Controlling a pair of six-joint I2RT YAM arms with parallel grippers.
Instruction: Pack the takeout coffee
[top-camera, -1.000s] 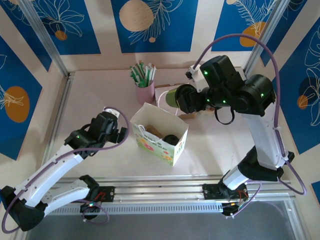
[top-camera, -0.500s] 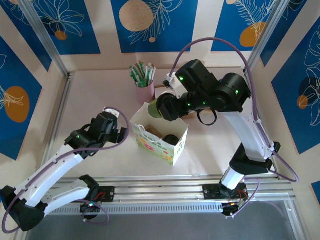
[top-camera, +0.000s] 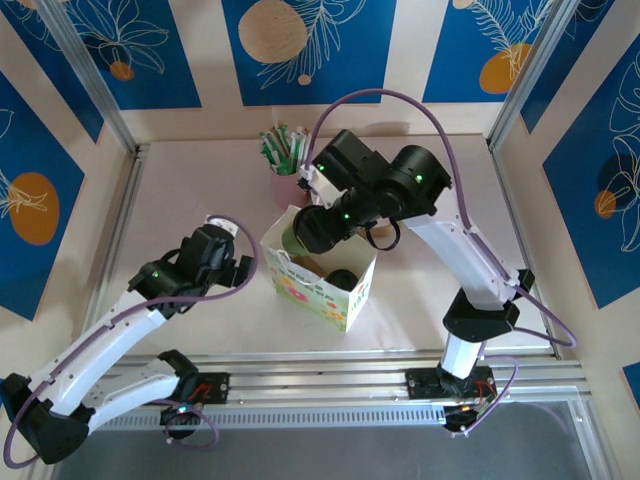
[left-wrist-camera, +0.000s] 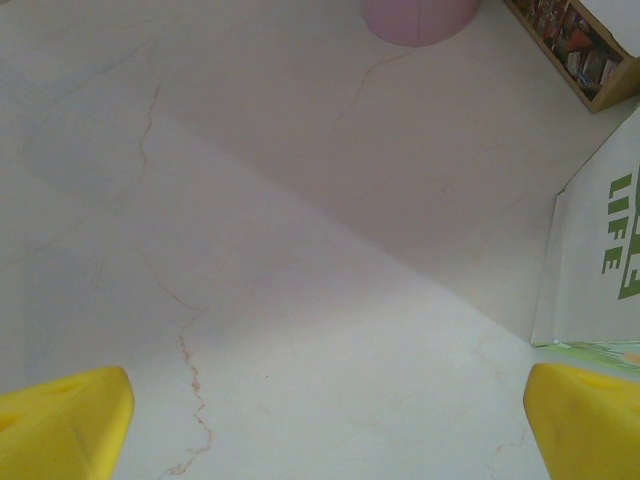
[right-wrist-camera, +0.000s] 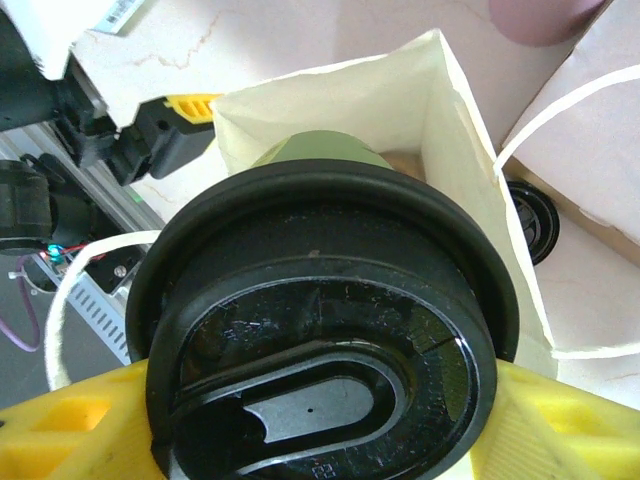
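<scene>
The takeout coffee (right-wrist-camera: 320, 152), a green-bodied paper cup with a round black lid (right-wrist-camera: 330, 330), is held in my right gripper (right-wrist-camera: 320, 425). Yellow fingers (right-wrist-camera: 60, 430) press on both sides of the lid. In the top view the cup (top-camera: 292, 238) hangs tilted over the open mouth of the white paper bag (top-camera: 312, 292), at its back left corner, under my right gripper (top-camera: 308, 230). The bag's inner wall (right-wrist-camera: 300, 95) lies just beyond the cup. My left gripper (top-camera: 236, 264) stands open left of the bag, over bare table (left-wrist-camera: 300, 300), with nothing between its yellow fingertips (left-wrist-camera: 65, 425).
A pink cup (top-camera: 289, 184) of green-and-white sticks stands just behind the bag. A wooden box (left-wrist-camera: 585, 55) sits behind the bag to the right. A black round object (top-camera: 342, 279) lies inside the bag. The bag's side with green letters (left-wrist-camera: 610, 240) is close to my left gripper.
My right arm has swung left from the back right, carrying the cup to the bag's mouth. The left arm has not moved.
</scene>
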